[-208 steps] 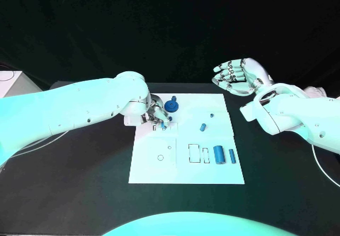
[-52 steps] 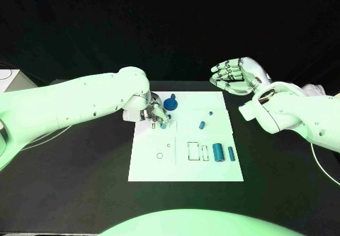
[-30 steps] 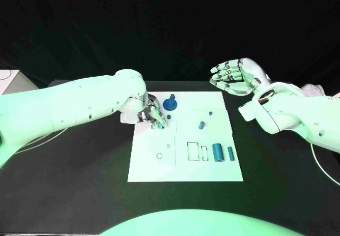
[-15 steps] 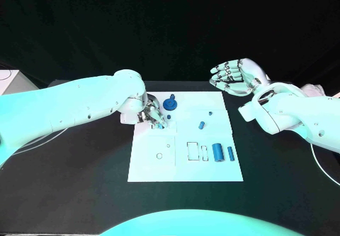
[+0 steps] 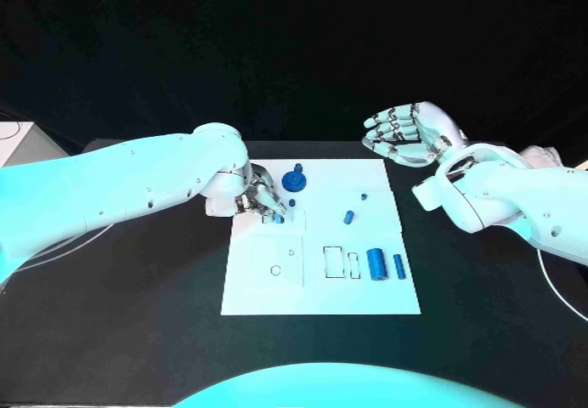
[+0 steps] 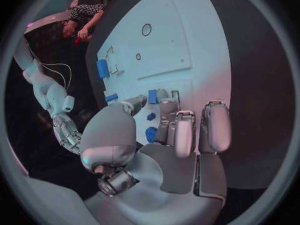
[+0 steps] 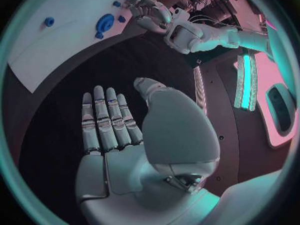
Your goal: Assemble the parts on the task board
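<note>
While the left hand (image 5: 260, 201) pinches a small blue part (image 5: 278, 218) at the task board (image 5: 321, 299)'s upper left, seating appears underway; next, press it down. The right hand (image 5: 408, 132) hovers spread, upper right.

Black table (image 5: 122, 323), dark backdrop behind, white box (image 5: 15, 140) at far left
</note>
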Robot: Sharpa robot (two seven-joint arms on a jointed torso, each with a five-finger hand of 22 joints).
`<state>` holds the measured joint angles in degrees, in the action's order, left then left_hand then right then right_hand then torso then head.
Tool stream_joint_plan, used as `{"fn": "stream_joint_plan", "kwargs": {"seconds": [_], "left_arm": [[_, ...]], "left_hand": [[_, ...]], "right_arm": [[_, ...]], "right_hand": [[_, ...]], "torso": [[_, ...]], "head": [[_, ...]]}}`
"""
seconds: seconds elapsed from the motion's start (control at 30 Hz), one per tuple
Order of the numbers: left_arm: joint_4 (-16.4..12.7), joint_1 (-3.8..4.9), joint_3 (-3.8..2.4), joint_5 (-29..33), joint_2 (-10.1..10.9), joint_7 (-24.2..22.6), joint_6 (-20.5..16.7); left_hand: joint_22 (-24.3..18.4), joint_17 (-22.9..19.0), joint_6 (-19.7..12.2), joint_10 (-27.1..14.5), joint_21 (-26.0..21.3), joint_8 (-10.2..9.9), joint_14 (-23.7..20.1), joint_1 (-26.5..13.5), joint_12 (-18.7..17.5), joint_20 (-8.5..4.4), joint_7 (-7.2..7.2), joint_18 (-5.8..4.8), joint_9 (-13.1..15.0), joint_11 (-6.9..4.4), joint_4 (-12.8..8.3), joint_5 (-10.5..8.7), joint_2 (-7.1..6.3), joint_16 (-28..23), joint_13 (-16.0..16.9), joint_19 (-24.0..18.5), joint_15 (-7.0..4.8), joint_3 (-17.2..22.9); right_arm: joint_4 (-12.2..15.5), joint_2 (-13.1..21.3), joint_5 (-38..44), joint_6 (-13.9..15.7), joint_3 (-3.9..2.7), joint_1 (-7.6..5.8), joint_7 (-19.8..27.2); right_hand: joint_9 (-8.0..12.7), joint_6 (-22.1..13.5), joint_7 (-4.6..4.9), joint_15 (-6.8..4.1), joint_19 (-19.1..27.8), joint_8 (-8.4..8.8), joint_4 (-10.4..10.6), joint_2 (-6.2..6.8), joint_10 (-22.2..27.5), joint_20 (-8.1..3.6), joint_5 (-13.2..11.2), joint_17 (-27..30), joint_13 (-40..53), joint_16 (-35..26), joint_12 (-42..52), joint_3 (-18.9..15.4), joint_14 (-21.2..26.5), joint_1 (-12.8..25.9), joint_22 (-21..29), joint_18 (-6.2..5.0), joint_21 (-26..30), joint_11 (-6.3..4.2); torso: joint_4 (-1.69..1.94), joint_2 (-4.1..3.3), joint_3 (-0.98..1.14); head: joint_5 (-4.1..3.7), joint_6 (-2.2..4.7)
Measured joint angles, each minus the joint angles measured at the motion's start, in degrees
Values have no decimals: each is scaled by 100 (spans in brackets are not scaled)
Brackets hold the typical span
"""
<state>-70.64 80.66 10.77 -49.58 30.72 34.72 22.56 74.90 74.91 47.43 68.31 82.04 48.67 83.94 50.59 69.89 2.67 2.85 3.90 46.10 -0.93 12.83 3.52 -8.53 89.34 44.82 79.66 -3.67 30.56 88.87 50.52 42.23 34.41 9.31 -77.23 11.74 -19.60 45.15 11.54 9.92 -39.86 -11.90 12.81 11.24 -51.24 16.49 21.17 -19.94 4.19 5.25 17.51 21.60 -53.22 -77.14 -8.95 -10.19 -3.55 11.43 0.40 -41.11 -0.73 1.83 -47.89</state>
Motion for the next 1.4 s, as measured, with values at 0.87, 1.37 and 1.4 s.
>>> {"fn": "stream_joint_plan", "kwargs": {"seconds": [0.87,1.37,1.4], "left_arm": [[-349,-74,-107,120,377,4,-517],[-917,-179,-176,372,826,-314,-1544],[-945,-187,-177,372,843,-328,-1579]], "left_hand": [[5,0,6,-1,-45,-36,0,282,-60,-20,-7,0,11,1,336,0,-101,-14,-69,20,0,-627],[-85,0,-547,-485,-246,-865,10,1047,-333,146,335,0,-658,298,339,0,7,-221,-640,-211,196,-1064],[-85,-1,-547,-485,-246,-865,10,1081,-333,152,335,0,-680,298,338,0,21,-221,-640,-217,196,-1065]], "right_arm": [[-1,13,0,-21,0,22,-1],[-1,47,0,-23,0,35,-1],[-1,49,0,-23,0,37,-1]], "right_hand": [[0,0,0,0,-2,0,0,0,0,1,0,-1,1,0,0,0,0,0,-1,0,0,0],[-1,0,0,0,-2,0,0,0,0,1,0,14,-9,0,0,0,0,0,16,0,0,0],[-1,0,0,0,-2,0,0,0,0,1,0,14,-9,0,0,0,0,0,16,0,0,0]], "torso": [[-3,-6,-5],[7,2,0],[7,3,0]], "head": [[3,43],[-14,55],[-13,55]]}}
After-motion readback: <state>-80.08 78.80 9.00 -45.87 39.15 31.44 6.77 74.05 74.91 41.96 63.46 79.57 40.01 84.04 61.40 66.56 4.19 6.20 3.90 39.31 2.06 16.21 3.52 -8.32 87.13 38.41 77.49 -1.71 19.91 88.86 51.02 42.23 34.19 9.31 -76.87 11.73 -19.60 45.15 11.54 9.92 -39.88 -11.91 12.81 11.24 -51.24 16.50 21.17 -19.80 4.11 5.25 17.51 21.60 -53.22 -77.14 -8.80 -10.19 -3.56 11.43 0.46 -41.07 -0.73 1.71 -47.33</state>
